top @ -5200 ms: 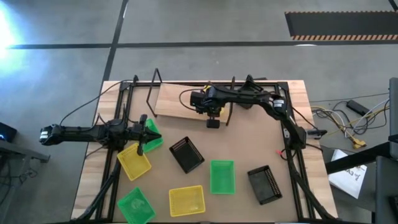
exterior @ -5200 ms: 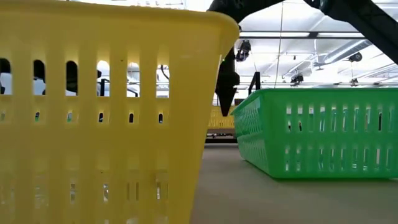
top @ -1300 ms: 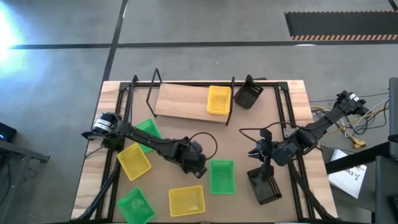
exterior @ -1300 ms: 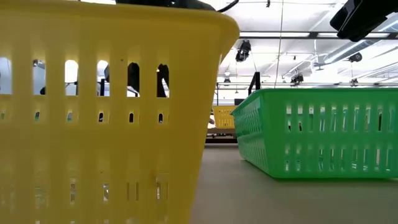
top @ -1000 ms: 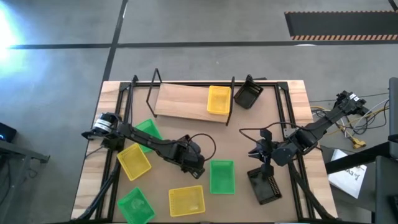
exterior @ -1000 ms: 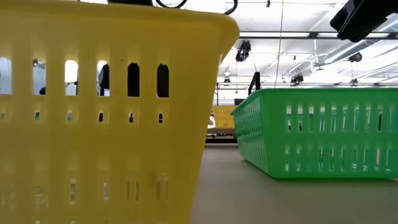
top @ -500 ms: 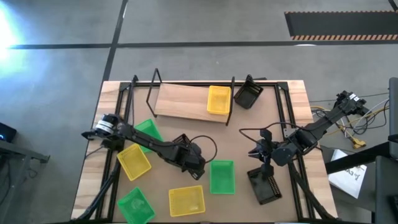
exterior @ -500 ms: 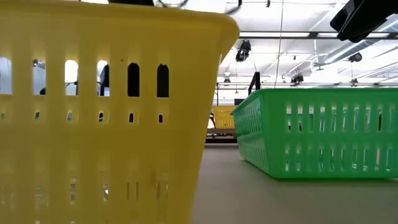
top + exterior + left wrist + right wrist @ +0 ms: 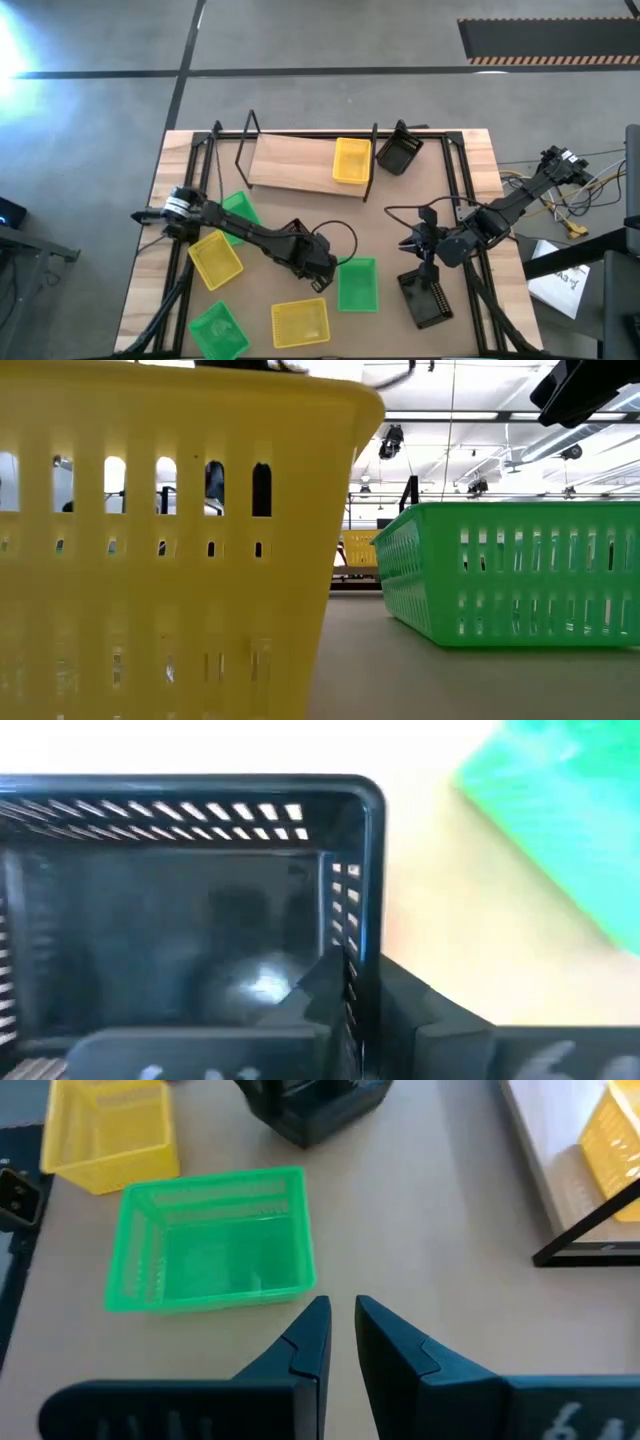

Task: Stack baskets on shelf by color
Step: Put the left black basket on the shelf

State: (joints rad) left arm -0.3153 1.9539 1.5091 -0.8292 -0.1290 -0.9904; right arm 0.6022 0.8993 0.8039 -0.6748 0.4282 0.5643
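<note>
My left gripper [image 9: 318, 270] is over the middle black basket [image 9: 180, 900], in the table's middle, and is shut on it; in the high view the gripper hides most of that basket. My right gripper [image 9: 418, 243] hovers shut and holds nothing, just beyond the near-right black basket [image 9: 427, 297] and right of a green basket [image 9: 210, 1240]. One yellow basket [image 9: 351, 160] sits on the shelf [image 9: 290, 160]. A third black basket [image 9: 400, 152] stands tilted at the shelf's right end. My left gripper has the black basket by one side wall near a corner [image 9: 362, 920], coming from above. One finger [image 9: 325, 985] is inside the basket and the other [image 9: 420, 1010] outside, with the wall between them. Whether the basket's bottom is on the table I cannot tell.
Loose on the table are a green basket [image 9: 237, 212] under my left arm, a yellow basket [image 9: 215, 258], a green basket [image 9: 220, 330] and a yellow basket [image 9: 300, 322] at the near edge, and a green basket [image 9: 357, 283]. The shelf's left part is bare wood.
My left arm has reached much farther, so its gripper has moved well toward the table's right and near edges. My right arm has moved up and away from the shelf.
</note>
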